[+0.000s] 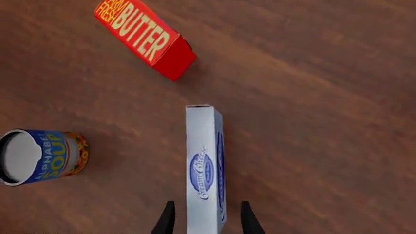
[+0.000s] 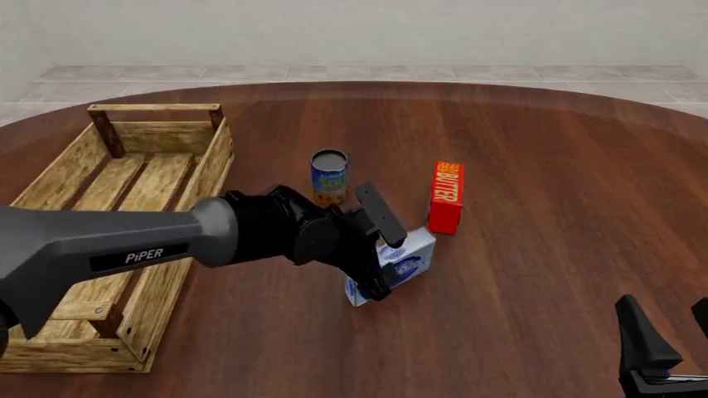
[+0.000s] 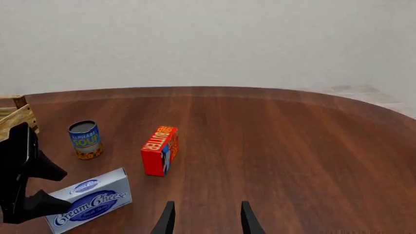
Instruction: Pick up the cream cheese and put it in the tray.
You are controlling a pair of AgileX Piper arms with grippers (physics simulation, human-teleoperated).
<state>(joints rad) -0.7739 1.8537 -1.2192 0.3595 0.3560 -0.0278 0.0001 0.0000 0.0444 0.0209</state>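
The cream cheese [image 2: 400, 264] box sits on the table [image 2: 553, 215] near the middle, standing on one long thin edge with its big logo face turned toward the near right. The left gripper [image 2: 380, 249] is down at the box, with one finger on each side of it. In the left wrist view the two fingers [image 1: 165, 222] have small gaps between them and the box, so I think it is not squeezing yet. It has hold of nothing for now. The box is not lifted. The tray [image 2: 66, 178] waits on the left side, well apart from the box, and I see nothing in it. So the reaching part looks done. Closing on the box, lifting it, carrying it left and setting it in the tray are all left to do. The right gripper [image 2: 664, 332] rests at the near right corner, fingers apart and holding nothing. A soup can [image 2: 328, 177] and a butter box [image 2: 446, 196] stand just beyond the cream cheese.
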